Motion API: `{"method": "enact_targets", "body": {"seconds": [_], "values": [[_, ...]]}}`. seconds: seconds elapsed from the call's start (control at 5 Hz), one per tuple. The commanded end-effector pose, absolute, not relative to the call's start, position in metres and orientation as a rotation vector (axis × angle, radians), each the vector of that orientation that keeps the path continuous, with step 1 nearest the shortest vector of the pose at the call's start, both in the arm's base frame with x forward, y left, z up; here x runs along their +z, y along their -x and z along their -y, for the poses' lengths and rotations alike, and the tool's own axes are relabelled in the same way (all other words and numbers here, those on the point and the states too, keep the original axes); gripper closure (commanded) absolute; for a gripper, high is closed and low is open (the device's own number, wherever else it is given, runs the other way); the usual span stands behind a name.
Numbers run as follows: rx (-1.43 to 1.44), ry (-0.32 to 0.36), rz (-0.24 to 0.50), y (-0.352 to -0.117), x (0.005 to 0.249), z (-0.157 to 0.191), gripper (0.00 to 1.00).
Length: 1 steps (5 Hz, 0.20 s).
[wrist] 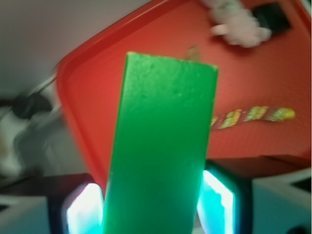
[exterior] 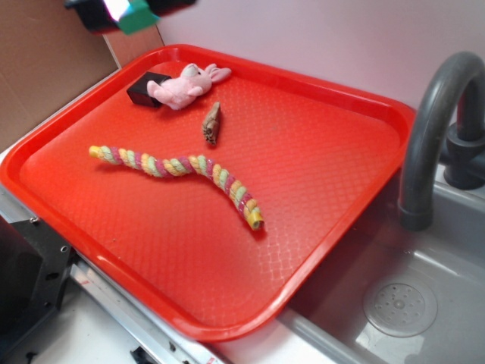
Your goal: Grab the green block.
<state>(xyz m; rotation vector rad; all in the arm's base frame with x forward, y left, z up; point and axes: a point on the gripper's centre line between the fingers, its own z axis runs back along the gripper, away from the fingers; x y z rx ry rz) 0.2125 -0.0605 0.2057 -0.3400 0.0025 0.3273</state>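
The green block (wrist: 163, 146) fills the middle of the wrist view, standing on end between my two pale fingers (wrist: 85, 207), which press on its sides. My gripper (wrist: 153, 209) is shut on it. In the exterior view the gripper (exterior: 125, 11) is at the top left edge of the frame, high above the far left corner of the red tray (exterior: 318, 189), with a corner of the green block (exterior: 140, 19) showing below it. Most of the arm is out of frame.
On the tray lie a black block (exterior: 144, 89), a pink plush animal (exterior: 186, 83) against it, a small brown piece (exterior: 211, 123) and a striped twisted rope (exterior: 178, 168). A grey sink (exterior: 409, 303) with a curved faucet (exterior: 432, 129) is to the right.
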Motion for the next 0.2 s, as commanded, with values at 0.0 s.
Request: {"method": "enact_targets", "body": {"seconds": [0.0], "values": [[0.195, 0.3, 0.074, -0.208, 0.2144, 0.044, 1.0]]}}
